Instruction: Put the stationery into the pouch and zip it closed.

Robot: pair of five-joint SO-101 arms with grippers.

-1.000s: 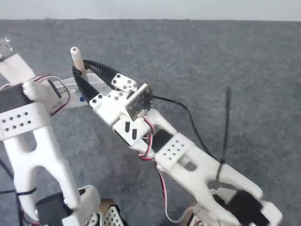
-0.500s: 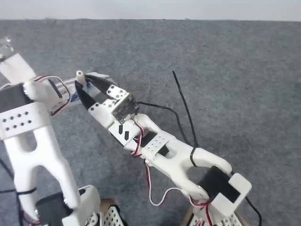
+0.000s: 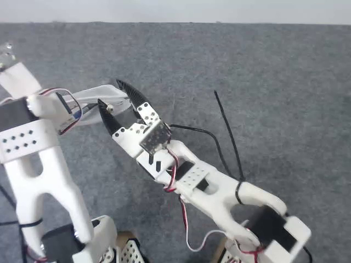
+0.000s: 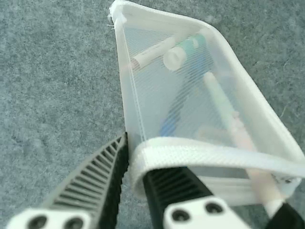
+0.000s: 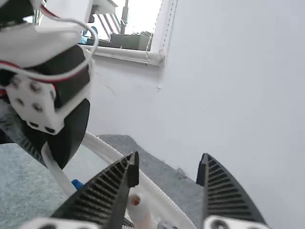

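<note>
Claw L (image 4: 136,160): I'm pinching pouch (image 4: 190,100) rim.
Claw R (image 3: 109,93): spread wide at pouch mouth, gripping nothing.
Pouch: over grey worktop (image 3: 274,76), btw both my claws.
Stationery: pens (image 4: 183,50) inside pouch, one end poking out.

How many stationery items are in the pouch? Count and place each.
4 seen through the mesh pouch: a white marker and teal-capped tube deep inside, a blue item midway, a long pale pen along one side. Others may be hidden.
</note>
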